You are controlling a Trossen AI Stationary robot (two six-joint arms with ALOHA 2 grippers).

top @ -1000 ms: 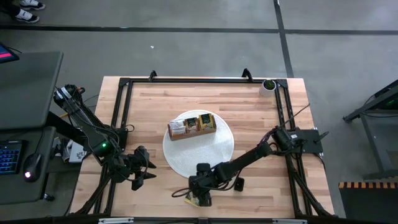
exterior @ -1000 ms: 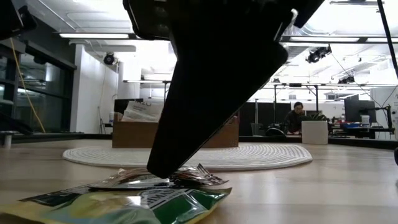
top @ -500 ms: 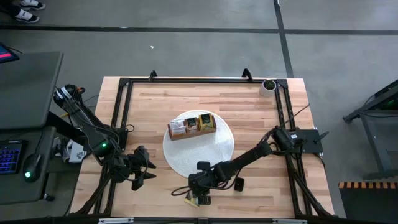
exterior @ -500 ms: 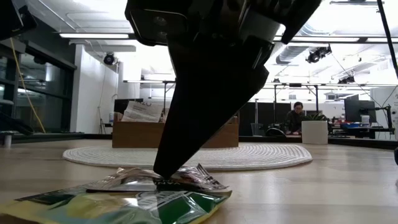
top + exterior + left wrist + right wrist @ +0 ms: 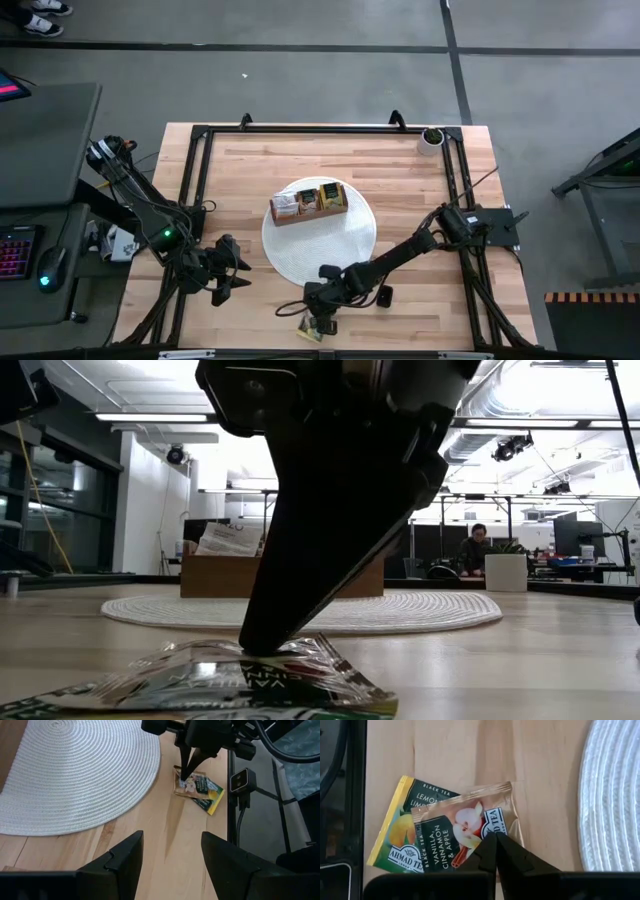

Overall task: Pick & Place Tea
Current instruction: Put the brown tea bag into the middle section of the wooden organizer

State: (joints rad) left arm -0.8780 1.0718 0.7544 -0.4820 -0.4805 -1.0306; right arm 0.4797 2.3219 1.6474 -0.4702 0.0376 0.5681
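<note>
Two tea packets at the table's near edge: brown vanilla/cinnamon/apple packet point(image 5: 470, 832) lies on top of a green-yellow lemon packet point(image 5: 402, 842), overlapping it. My right gripper point(image 5: 496, 840) is down on the brown one, fingers closed on its edge, so I'd call it pinched, tho not lifted yet. Left gripper point(image 5: 228, 272) waits at the table's left, fingers apart, holding nothing. Box point(image 5: 309, 203) on the round mat point(image 5: 345, 245) has a few packets in it already. Left to do, I reckon: carry brown to box, then green.
</note>
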